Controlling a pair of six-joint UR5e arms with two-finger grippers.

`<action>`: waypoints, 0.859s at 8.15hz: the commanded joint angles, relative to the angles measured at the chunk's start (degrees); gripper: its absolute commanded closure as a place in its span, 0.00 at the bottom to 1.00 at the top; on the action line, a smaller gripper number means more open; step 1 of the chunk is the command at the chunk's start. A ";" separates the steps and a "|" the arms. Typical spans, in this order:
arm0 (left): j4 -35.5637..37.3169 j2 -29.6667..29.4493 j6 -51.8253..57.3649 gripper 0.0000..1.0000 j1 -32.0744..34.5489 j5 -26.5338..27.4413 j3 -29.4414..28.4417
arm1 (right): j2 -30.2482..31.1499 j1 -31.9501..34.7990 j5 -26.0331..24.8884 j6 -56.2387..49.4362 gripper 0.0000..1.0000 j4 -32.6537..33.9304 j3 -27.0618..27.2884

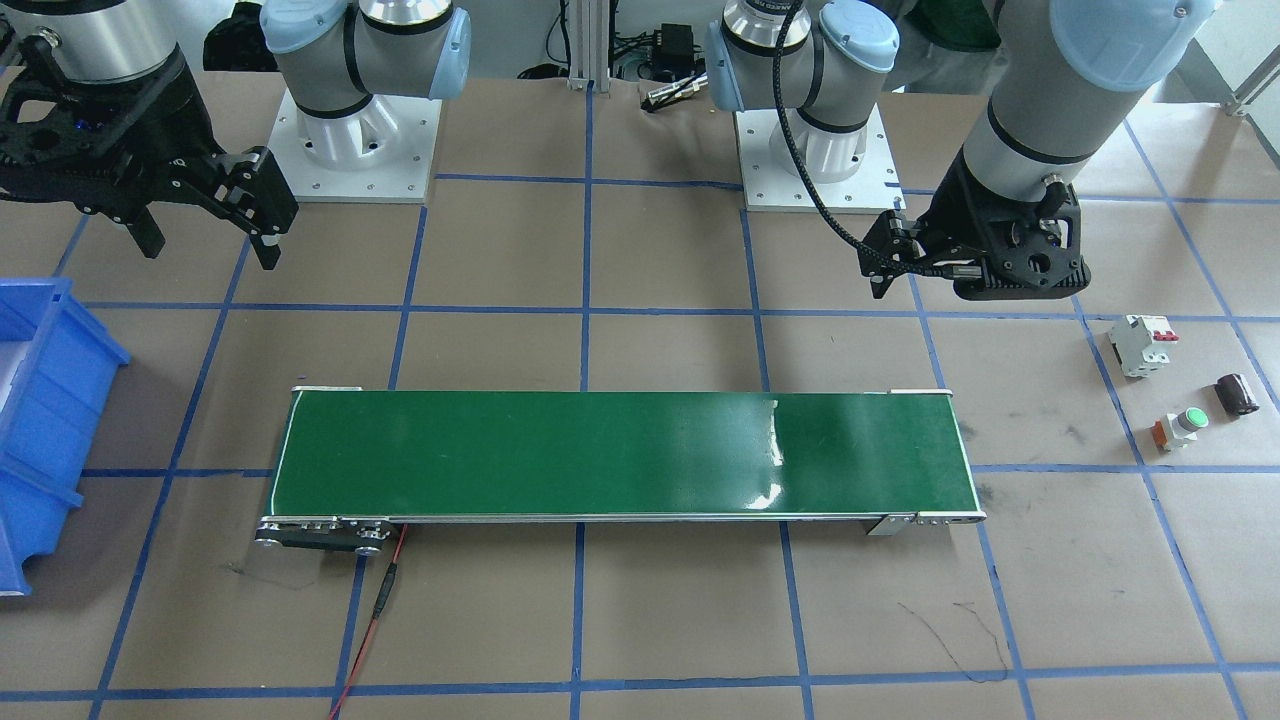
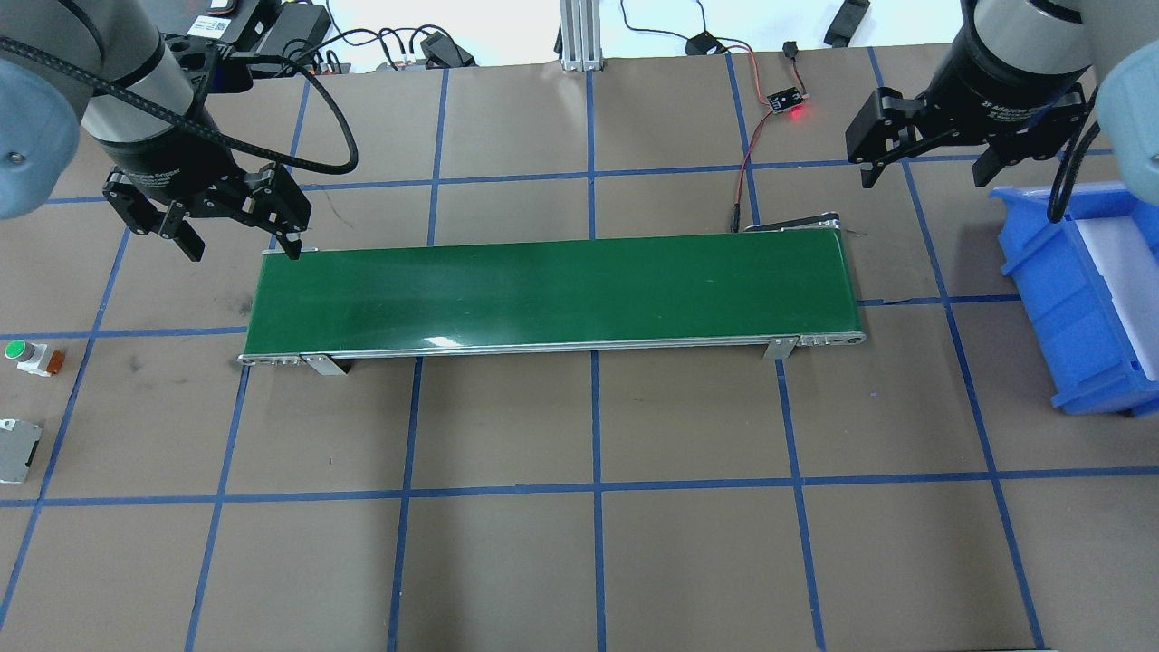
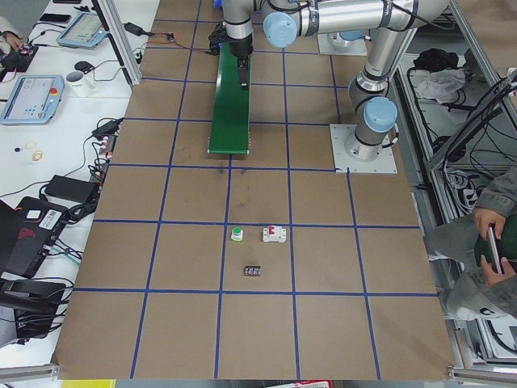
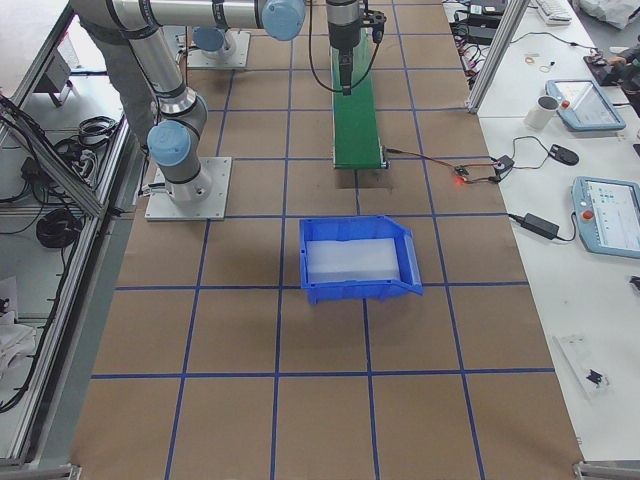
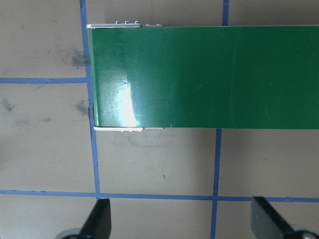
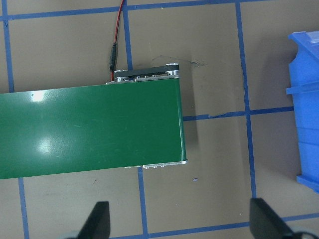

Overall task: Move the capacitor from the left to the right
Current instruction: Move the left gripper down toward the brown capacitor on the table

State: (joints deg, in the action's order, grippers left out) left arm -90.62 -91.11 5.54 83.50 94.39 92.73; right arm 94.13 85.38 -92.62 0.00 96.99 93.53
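In the front-facing view, the left arm (image 1: 1040,110) holds the left jaws above the table (image 1: 660,620), near the robot-side corner of the green conveyor belt (image 1: 620,455). They are seen side-on here, so their spread is hard to judge. The capacitor (image 1: 1237,393) lies on its side on the table, well apart from the left jaws, out past them away from the belt and toward the camera. The white circuit breaker (image 1: 1143,345) lies between it and those jaws, and the green-topped push button (image 1: 1181,427) stands near the capacitor; none of the three touch. The right arm (image 1: 100,60) carries the right jaws, which are spread wide and hold nothing. The blue bin (image 1: 45,420) is near them on the camera side.

In the overhead view, the left jaws are wide apart and empty, with one of their fingertips (image 2: 292,246) at the belt's corner. The push button and circuit breaker sit well outward of them at the view's edge. The right jaws, also wide and empty, hang past the belt's other end, near the bin's rim.

In the exterior left view, the capacitor lies nearest the camera. The push button and circuit breaker sit side by side just beyond it, and the belt is farther on. The jaws are too small here to judge.

In the exterior right view, the bin is in the foreground with the belt beyond it. The spread of the jaws cannot be told.

The left wrist view shows two dark fingertips in the lower corners, far apart with only bare table between them. The belt's end lies ahead of them.

The right wrist view shows the same wide stance. The belt's end and its red wire (image 6: 115,37) lie ahead, and the bin's edge is out to one side.
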 commanded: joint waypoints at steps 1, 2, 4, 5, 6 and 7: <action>0.00 -0.03 0.00 0.00 0.00 0.00 0.00 | 0.00 0.05 -0.54 0.09 0.00 -0.13 0.07; 0.00 -0.03 0.00 0.00 0.00 0.00 0.00 | 0.09 0.05 -0.54 0.18 0.00 -0.13 0.07; 0.00 0.14 0.35 0.00 -0.70 0.09 -0.09 | 0.09 0.05 -0.28 0.52 0.00 -0.13 0.07; -0.17 0.58 0.35 0.00 -1.14 0.78 -0.26 | 0.09 0.13 -0.28 0.61 0.00 -0.22 0.07; 0.09 2.06 0.35 0.00 -4.19 4.62 -0.26 | 0.00 0.13 -0.36 0.53 0.00 -0.13 -0.01; -0.17 2.78 -0.43 0.00 -9.70 5.18 -0.09 | 0.00 0.13 -0.28 0.53 0.00 -0.13 -0.01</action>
State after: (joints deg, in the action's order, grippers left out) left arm -90.64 -89.91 5.84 80.85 96.88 92.52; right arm 94.18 85.49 -92.96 0.52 96.82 93.57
